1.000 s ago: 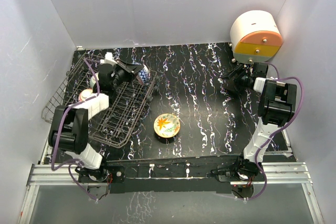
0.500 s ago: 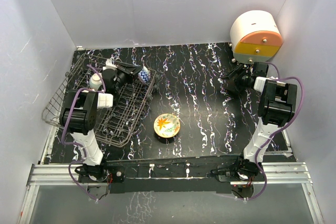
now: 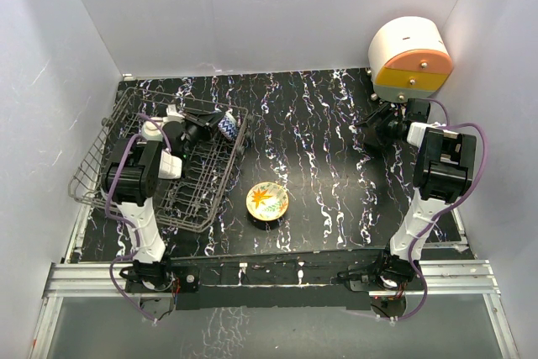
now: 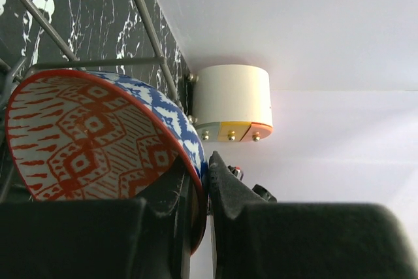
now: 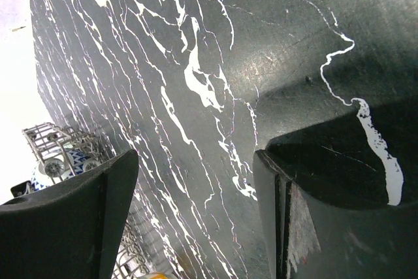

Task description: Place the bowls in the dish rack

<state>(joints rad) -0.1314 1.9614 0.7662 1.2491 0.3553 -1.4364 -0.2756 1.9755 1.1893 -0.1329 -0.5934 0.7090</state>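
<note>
Loading step: the left gripper [image 4: 202,178] is setting a small round ceramic bowl with a red-orange patterned inside and blue-white outside [image 4: 85,135] into the large dark grey wire dish rack [image 3: 92,157]; by its pose, this is the placing stage, with no release yet
Left fingers: clamped on the bowl's rim, one inside and one outside; the bowl is tipped up on edge
Bowl's place: at the rack's far right corner, just beside the wire side wall; whether it rests on the tines cannot be told
Right gripper [image 3: 376,128]: fingers spread wide, holding nothing; it hangs low over the black white-veined tabletop [image 3: 319,149], near the round cream box with orange and yellow drawers [image 3: 409,59]
Left to load: a yellow bowl with a leaf design [image 3: 266,200] sits upright on the tabletop, near the rack's right side but apart from it; another, whitish bowl is already in the rack, partly hidden by the left arm
Next move: probably seat the bowl between tines, part the fingers, and back out without dragging the rim; then fetch the yellow bowl
</note>
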